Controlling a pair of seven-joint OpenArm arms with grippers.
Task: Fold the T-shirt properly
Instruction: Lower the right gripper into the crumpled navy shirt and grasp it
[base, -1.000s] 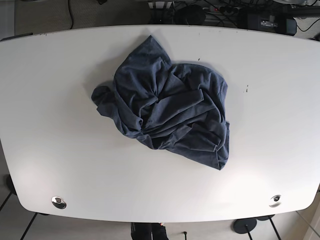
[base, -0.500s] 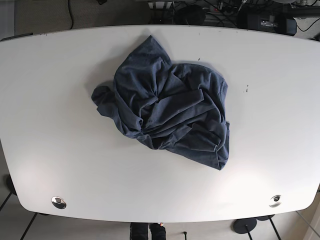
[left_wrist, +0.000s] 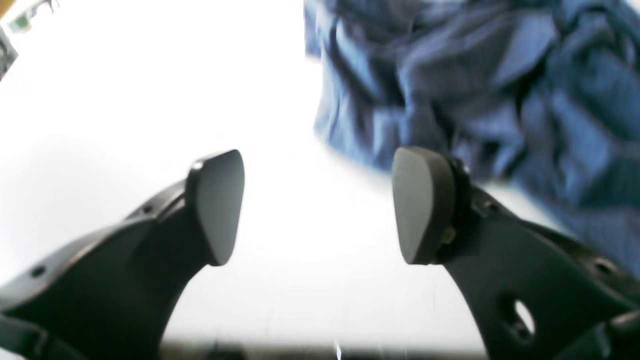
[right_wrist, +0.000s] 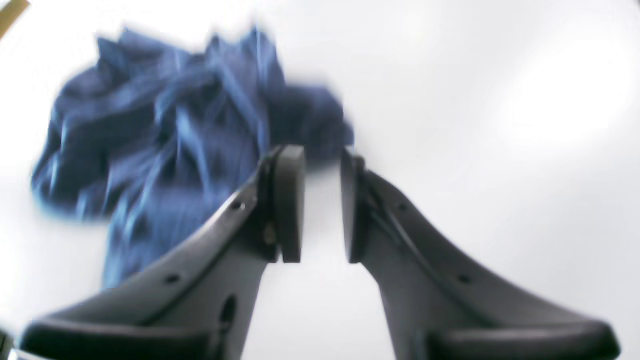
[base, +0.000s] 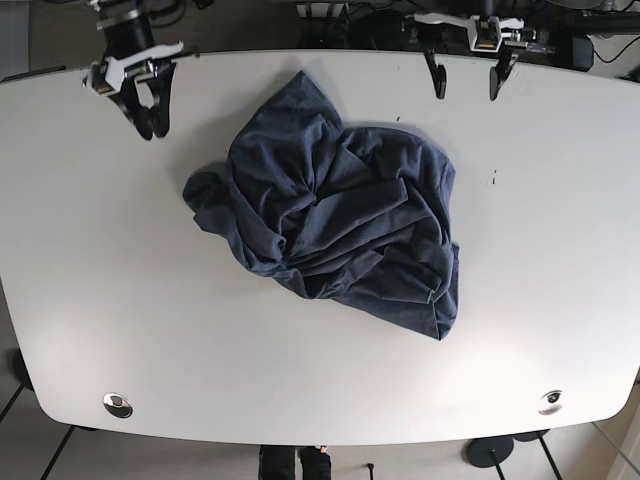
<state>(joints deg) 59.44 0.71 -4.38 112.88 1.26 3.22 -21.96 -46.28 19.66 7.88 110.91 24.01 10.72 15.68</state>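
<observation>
Base view: you see the T-shirt (base: 335, 230) lying as a crumpled navy heap near the middle of the white table (base: 90, 300), not yet spread flat.
T-shirt: its folds overlap so that no sleeve or collar can be told apart; one rounded lobe juts toward the view's left, and a longer flap trails toward the near edge.
Left gripper (base: 463, 74): on the view's right at the far edge of the table, well apart from the cloth; in the left wrist view (left_wrist: 320, 205) its fingers stand wide apart with nothing between them, the shirt's edge just beyond them.
Right gripper (base: 148, 100): at the far corner on the view's left, clear of the cloth; in the right wrist view (right_wrist: 322, 205) its pads stand a narrow gap apart, holding nothing.
Placement: each arm flanks the heap, probably so that you can take two separate edges.
Step in hand: your approach; nothing is grasped.
Next move: judged to call for finding two corners or shoulders and pulling the cloth flat.
Risk: you may pinch several layers at once.
</observation>
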